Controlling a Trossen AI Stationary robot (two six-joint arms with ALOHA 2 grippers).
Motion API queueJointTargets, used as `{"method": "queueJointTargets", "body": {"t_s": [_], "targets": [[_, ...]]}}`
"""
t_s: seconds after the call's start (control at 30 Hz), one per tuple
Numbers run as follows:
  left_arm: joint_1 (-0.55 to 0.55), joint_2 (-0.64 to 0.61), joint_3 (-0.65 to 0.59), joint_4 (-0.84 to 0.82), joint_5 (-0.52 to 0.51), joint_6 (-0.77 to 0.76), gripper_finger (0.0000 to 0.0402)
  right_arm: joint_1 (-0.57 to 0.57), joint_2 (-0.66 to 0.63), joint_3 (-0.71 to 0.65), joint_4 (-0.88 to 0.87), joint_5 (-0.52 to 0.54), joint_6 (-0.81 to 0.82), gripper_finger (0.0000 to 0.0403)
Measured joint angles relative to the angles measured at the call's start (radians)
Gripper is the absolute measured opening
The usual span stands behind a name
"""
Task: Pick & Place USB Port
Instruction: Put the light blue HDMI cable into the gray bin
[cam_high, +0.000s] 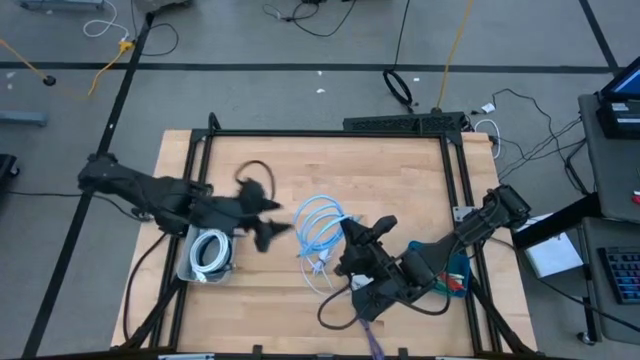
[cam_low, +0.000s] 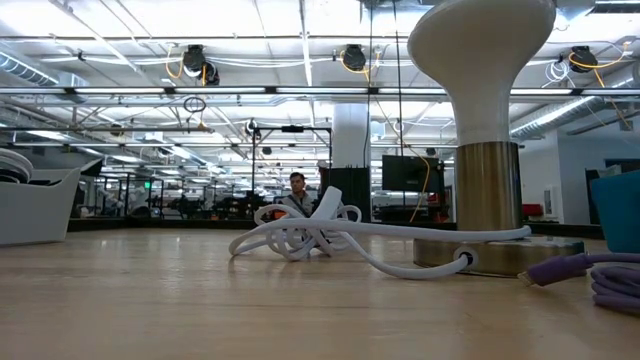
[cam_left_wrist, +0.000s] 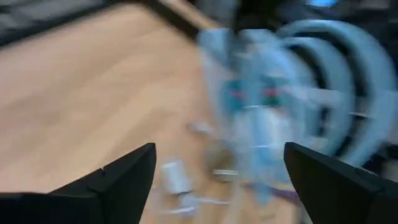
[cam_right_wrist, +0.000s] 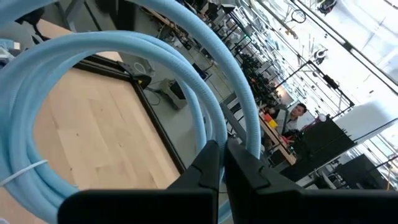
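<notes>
Two cable coils: right gripper (cam_right_wrist: 222, 163) clenched on blue coil (cam_high: 322, 232); left gripper (cam_high: 272, 228) released

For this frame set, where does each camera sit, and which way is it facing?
High: overhead, straight down; both arms, left claw open beside the blue cable coil.
Low: tabletop level, facing the room; a white cable, no arm.
Left wrist: past open fingers toward the coil.
Right wrist: shut claw against the coil.
Shared: that coil.
</notes>
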Motion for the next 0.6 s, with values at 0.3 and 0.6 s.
{"method": "queueJointTargets", "body": {"t_s": [0.3,0.6], "targets": [[0.056,0.118,0.026,0.204,0.185,0.173,0.0365,0.074,-0.007,0.000,-0.046,0.102,0.025,0.0000],[0.031,0.168,0.026,0.362,0.264,0.241,0.0365,0.064,-0.022,0.000,-0.121,0.098,0.114,0.0000]]}}
